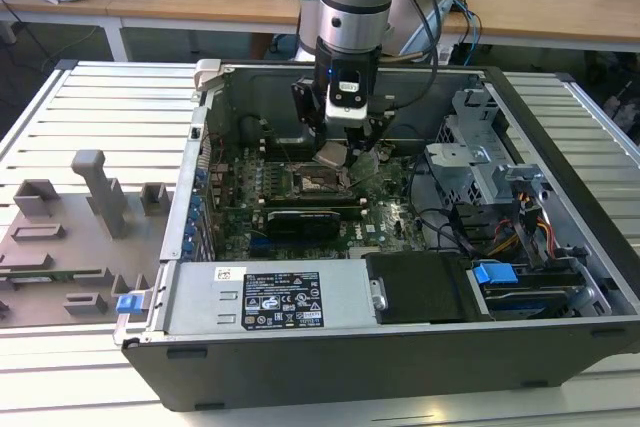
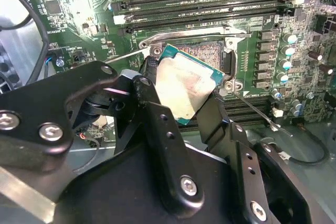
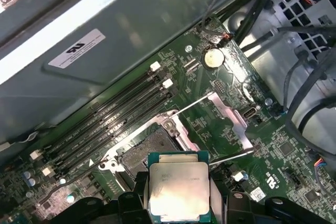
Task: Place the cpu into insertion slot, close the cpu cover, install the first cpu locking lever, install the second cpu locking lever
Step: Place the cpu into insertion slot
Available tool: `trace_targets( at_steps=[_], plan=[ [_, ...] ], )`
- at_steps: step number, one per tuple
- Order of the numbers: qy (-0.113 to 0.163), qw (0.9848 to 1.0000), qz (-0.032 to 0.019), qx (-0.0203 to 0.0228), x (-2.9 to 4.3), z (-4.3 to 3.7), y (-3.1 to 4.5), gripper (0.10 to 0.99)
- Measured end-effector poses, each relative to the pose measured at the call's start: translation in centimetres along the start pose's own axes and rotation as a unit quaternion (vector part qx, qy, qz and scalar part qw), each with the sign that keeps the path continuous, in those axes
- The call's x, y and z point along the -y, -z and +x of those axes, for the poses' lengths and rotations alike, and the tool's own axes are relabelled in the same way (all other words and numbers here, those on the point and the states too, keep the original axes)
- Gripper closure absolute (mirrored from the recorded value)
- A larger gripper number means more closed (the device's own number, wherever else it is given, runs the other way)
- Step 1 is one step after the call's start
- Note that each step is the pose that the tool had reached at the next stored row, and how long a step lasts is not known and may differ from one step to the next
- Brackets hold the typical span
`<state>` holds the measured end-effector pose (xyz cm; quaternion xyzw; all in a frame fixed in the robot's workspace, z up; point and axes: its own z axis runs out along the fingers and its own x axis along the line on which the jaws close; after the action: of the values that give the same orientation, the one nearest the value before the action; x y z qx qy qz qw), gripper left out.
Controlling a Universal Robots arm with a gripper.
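Note:
My gripper (image 1: pixel 336 152) is shut on the cpu (image 1: pixel 332 155), a flat square chip with a pale silvery top. It hangs inside the open computer case, just above the insertion slot (image 1: pixel 312 183). In both wrist views the black fingers (image 2: pixel 157 124) clamp two opposite edges of the cpu (image 2: pixel 184 85) (image 3: pixel 178 190). The insertion slot (image 3: pixel 143 153) (image 2: pixel 207 51) lies bare and dark below it, partly covered by the chip. The cpu cover (image 3: pixel 231 121) stands flipped open beside the socket. Two thin wire levers (image 3: pixel 231 156) (image 2: pixel 254 111) stick out, unlatched.
Long black memory slots (image 2: pixel 199 3) (image 3: pixel 105 124) run beside the socket. The case wall (image 3: pixel 157 19) rises close behind them. A drive cage (image 1: pixel 480 152), cables (image 1: pixel 530 217) and a labelled metal box (image 1: pixel 270 297) crowd the case. A grey fixture (image 1: pixel 80 217) lies at the exterior view's left.

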<state>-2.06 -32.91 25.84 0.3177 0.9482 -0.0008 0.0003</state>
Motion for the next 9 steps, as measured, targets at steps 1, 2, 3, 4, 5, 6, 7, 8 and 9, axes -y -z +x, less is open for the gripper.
trace_targets(
  at_steps=[1,2,3,4,5,6,7,8,9],
  plan=[
    [-0.002,1.0000,0.0003,0.0002,0.00,0.00,0.00,0.541],
    [-0.006,1.0000,0.0006,0.0005,0.00,0.00,0.00,0.541],
    [-0.014,0.9999,0.0011,0.0008,0.00,0.00,-0.01,0.541],
    [-0.018,0.9998,0.0013,0.0009,0.00,0.00,-0.02,0.541],
    [-0.027,0.9996,0.0017,0.0012,0.00,0.00,-0.03,0.541],
    [-0.029,0.9996,0.0018,0.0012,0.00,0.00,-0.03,0.541],
    [-0.031,0.9995,0.0019,0.0013,0.00,0.00,-0.03,0.541],
    [-0.036,0.9993,0.0020,0.0014,0.00,0.00,-0.04,0.541],
    [-0.041,0.9992,0.0021,0.0015,0.00,0.00,-0.04,0.541]
  ],
)
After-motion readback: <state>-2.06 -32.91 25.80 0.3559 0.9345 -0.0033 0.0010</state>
